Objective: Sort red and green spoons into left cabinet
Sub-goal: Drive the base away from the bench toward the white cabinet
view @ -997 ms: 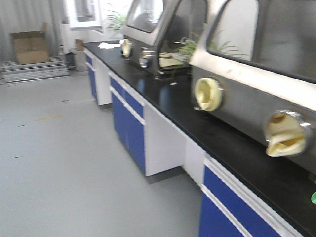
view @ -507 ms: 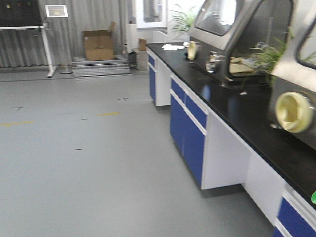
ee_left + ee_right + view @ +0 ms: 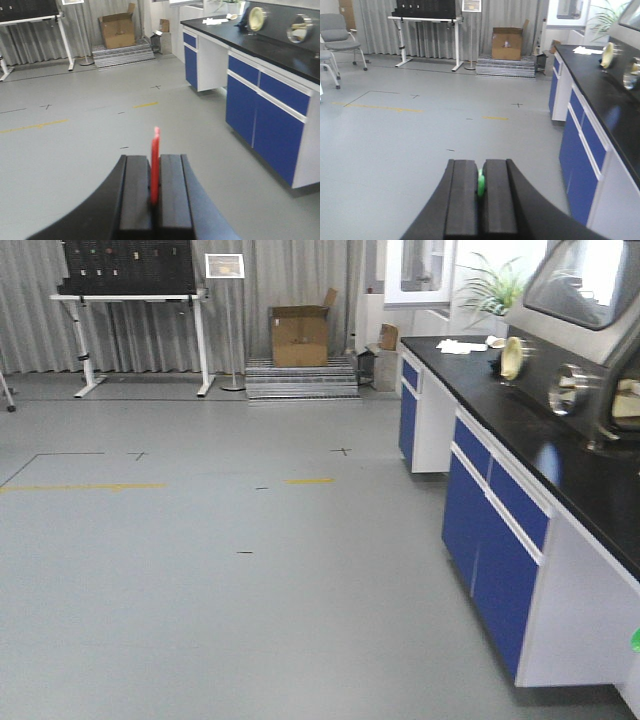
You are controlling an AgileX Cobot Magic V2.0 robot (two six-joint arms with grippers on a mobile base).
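Left wrist cam: left gripper (image 3: 155, 192) clamped on red spoon (image 3: 155, 167), spoon end poking out past fingertips. Right wrist cam: right gripper (image 3: 480, 187) pinching green spoon (image 3: 481, 183), only small bit visible. Blue-door lab bench (image 3: 500, 560) to right.

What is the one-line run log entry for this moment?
left gripper: shut on red spoon | right gripper: shut on green spoon | left cabinet: not in view | ahead: open floor, lab bench at right
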